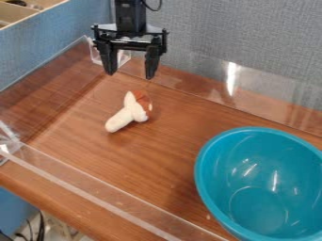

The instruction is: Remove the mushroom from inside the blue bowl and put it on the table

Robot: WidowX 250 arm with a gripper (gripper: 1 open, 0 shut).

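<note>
Wood-grain tabletop (pixel 170 172): toy mushroom (pixel 128 111) lies outside the blue bowl (pixel 259 184), toward ten o'clock. My gripper's (pixel 131 72) fingers stand apart; I should retract straight up.

Black arm with a thin cable and a two-fingered gripper (pixel 131 70).

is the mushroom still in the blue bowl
No, the mushroom lies on the wooden table, beside the blue bowl.

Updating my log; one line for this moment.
mushroom: on table, outside bowl | blue bowl: empty | jaws: apart, holding nothing
</note>
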